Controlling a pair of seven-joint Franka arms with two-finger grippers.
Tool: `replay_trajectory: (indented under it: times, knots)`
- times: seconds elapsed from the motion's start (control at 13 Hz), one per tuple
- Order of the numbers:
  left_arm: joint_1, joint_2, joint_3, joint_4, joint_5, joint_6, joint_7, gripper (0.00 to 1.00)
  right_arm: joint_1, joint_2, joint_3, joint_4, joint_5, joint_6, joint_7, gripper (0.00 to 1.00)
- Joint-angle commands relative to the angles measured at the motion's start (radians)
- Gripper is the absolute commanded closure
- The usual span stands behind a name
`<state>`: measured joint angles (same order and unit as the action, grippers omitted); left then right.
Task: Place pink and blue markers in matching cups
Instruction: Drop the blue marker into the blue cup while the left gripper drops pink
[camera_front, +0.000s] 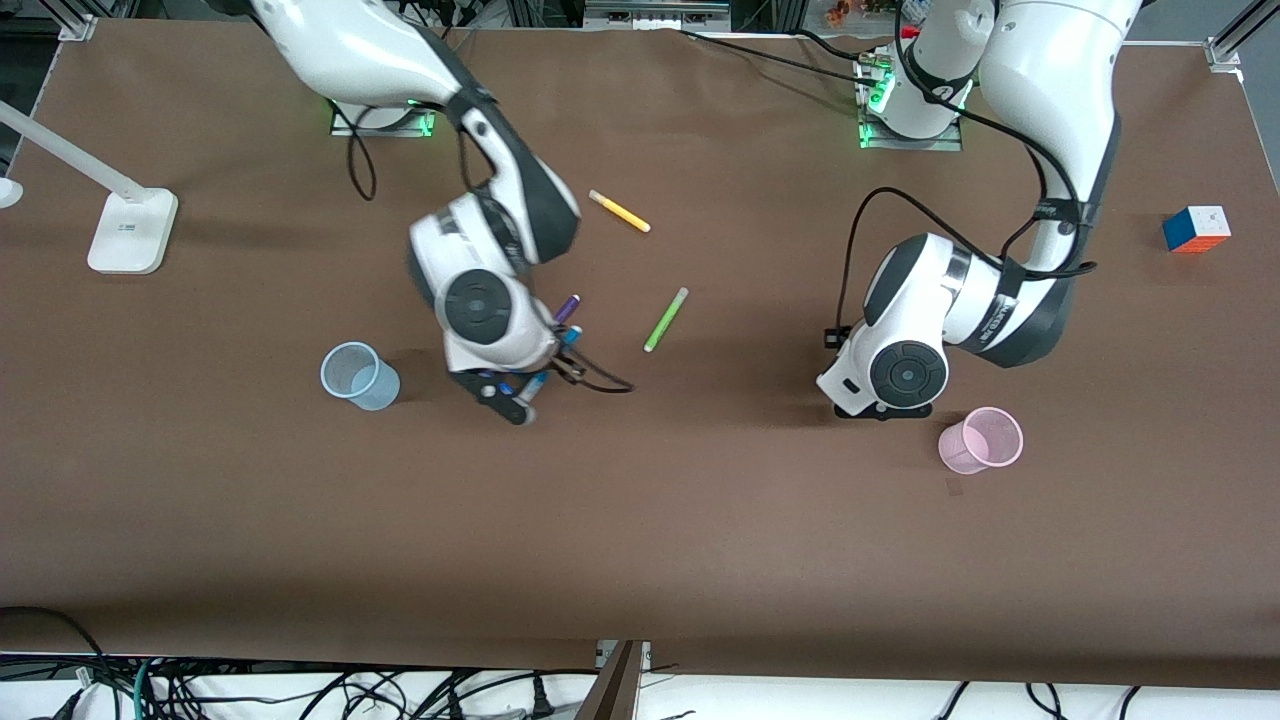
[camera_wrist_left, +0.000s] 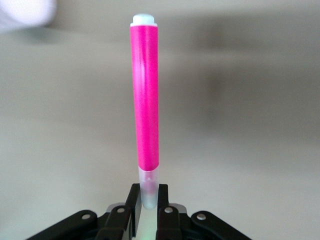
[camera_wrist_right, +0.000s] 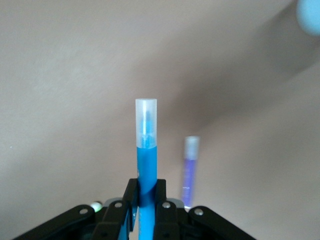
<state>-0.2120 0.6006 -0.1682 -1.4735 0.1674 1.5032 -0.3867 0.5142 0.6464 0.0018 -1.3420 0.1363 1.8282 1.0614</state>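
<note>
The pale blue cup (camera_front: 358, 376) stands upright on the brown table (camera_front: 640, 520) toward the right arm's end, and nothing shows inside it; the pale pink cup (camera_front: 982, 440) stands upright toward the left arm's end, and it too shows nothing inside. The right gripper (camera_wrist_right: 146, 197) hangs well short of the blue cup, its fingers (camera_wrist_right: 130, 192) closed tight on the blue marker (camera_wrist_right: 146, 150), whose translucent cap points away from the wrist; in the front view the marker's blue end and pale cap show on either side of the fingers. A purple pen (camera_front: 567, 308) lies on the table close by that gripper. The left gripper (camera_wrist_left: 147, 200) hangs just beside the pink cup, its fingers (camera_wrist_left: 132, 197) pinched on the pale end of the pink marker (camera_wrist_left: 145, 100), which stands straight out from the wrist. Between the two arms lie a lime-green pen (camera_front: 666, 319) and, farther from the front camera, a yellow pen (camera_front: 620, 211).
</note>
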Motion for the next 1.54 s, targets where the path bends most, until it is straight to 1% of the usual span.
replay_trajectory:
  times: [0.0,0.15,0.23,0.46,0.54,0.69,0.77,1.0,1.08,1.15,1.31,1.38,1.46]
  knots:
    - [0.026,0.001,-0.002,0.058,0.160,-0.093,0.157,1.00,-0.112,-0.109,0.009,-0.032,0.045,-0.175,-0.180,1.00]
    - [0.058,0.001,-0.002,0.059,0.277,-0.104,0.309,1.00,-0.219,-0.143,0.009,-0.035,0.089,-0.283,-0.323,1.00]
    - [0.069,0.001,0.001,0.059,0.332,-0.104,0.375,1.00,-0.276,-0.143,0.009,-0.035,0.123,-0.326,-0.399,1.00]
    - [0.085,0.019,0.013,0.055,0.525,-0.107,0.572,1.00,-0.474,-0.128,0.010,-0.051,0.259,-0.434,-0.595,1.00]
    - [0.091,0.037,0.015,0.055,0.573,-0.106,0.639,1.00,-0.531,-0.119,0.012,-0.061,0.303,-0.460,-0.648,1.00]
    - [0.091,0.073,0.016,0.048,0.702,-0.106,0.713,1.00,-0.630,-0.061,0.012,-0.065,0.399,-0.513,-0.756,1.00]
    - [0.089,0.102,0.016,0.047,0.722,-0.104,0.733,1.00,-0.672,-0.027,0.012,-0.068,0.432,-0.523,-0.797,1.00]
    - [0.066,0.130,0.016,0.041,0.785,-0.104,0.738,1.00,-0.680,0.018,0.012,-0.069,0.459,-0.511,-0.810,1.00]
    - [0.065,0.131,0.016,0.032,0.806,-0.101,0.738,1.00,-0.683,0.044,0.012,-0.068,0.491,-0.511,-0.817,1.00]
    - [0.063,0.139,0.016,0.029,0.808,-0.098,0.738,1.00,-0.692,0.073,0.012,-0.068,0.517,-0.509,-0.842,1.00]
    - [0.043,0.146,0.016,0.028,0.814,-0.098,0.738,1.00,-0.698,0.107,0.012,-0.068,0.532,-0.495,-0.867,1.00]
    - [0.031,0.146,0.016,0.028,0.816,-0.100,0.738,0.96,-0.698,0.107,0.012,-0.068,0.532,-0.475,-0.867,1.00]
    - [0.029,0.146,0.016,0.028,0.828,-0.098,0.736,0.79,-0.697,0.108,0.012,-0.068,0.532,-0.462,-0.867,1.00]
